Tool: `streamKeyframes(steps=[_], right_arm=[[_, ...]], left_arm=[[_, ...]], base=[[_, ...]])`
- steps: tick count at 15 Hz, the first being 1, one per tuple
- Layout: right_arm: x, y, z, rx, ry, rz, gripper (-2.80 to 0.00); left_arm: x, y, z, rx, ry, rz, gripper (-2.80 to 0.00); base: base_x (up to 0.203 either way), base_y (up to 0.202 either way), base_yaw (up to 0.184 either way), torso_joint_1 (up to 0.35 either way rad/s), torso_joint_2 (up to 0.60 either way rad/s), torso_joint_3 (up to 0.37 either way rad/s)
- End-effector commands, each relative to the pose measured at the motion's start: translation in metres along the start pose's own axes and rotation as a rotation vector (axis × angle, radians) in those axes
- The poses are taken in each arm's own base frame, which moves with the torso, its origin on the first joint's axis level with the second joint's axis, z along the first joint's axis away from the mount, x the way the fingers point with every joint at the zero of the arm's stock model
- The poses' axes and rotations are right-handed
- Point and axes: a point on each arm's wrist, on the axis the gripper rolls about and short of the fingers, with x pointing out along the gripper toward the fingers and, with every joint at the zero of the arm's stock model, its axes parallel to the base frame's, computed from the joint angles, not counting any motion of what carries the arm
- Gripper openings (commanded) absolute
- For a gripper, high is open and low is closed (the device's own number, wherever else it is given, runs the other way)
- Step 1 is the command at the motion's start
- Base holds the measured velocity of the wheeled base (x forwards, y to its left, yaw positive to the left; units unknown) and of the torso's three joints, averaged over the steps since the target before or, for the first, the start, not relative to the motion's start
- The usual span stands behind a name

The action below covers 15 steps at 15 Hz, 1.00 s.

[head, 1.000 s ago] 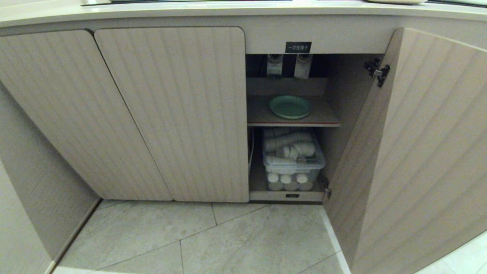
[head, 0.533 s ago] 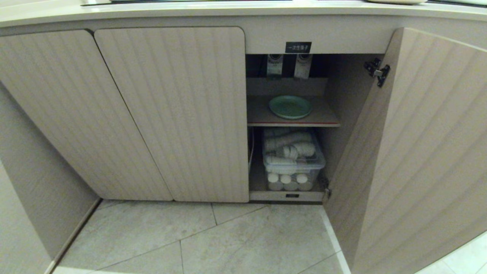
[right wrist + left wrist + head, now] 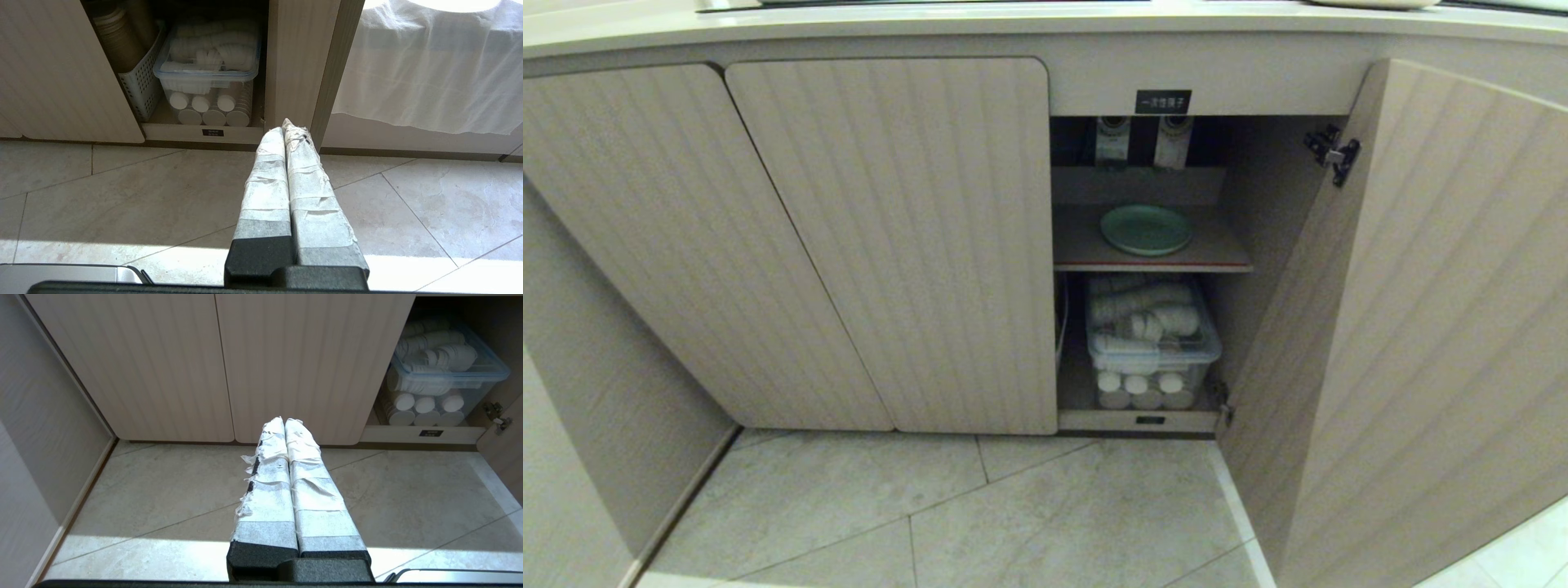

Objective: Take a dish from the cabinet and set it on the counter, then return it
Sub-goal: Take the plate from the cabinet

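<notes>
Both claws, left claw (image 3: 284, 421) and right claw (image 3: 286, 124), hang pressed together over the floor, nothing having changed, while the round mint-green dish (image 3: 1147, 229) lies untouched on the cabinet's red-edged shelf (image 3: 1078, 249).

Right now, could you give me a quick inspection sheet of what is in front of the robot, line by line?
Surface: counter runs along the top edge of the head view; little of it shows.
Job's things: dish lies flat on the upper shelf of the cabinet, whose right-hand door stands open.
Clutter: clear lidded bin of white cups on the bottom shelf; perforated white basket beside it.
Grippers: left end effector shut, empty, over the floor; right end effector shut, empty, near the open door's edge.
Cables: nothing seen.
Surroundings: tiled floor; white cloth hanging to the right of the cabinet.
</notes>
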Motion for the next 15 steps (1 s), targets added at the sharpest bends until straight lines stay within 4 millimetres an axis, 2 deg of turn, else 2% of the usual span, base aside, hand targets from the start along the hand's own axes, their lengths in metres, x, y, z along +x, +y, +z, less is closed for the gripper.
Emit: streamKeyframes(steps=[1, 15], right_arm=[[0.0000, 0.0000, 0.0000, -0.001, 0.000, 0.000, -2.80], [0.0001, 0.0000, 0.0000, -0.001, 0.001, 0.000, -2.80]], left_arm=[[0.0000, 0.0000, 0.0000, 0.000, 0.000, 0.000, -2.80], [0.0000, 0.0000, 0.0000, 0.000, 0.000, 0.002, -2.80]], base=[[0.000, 0.000, 0.000, 0.000, 0.00, 0.000], [0.000, 0.000, 0.000, 0.000, 0.00, 0.000]])
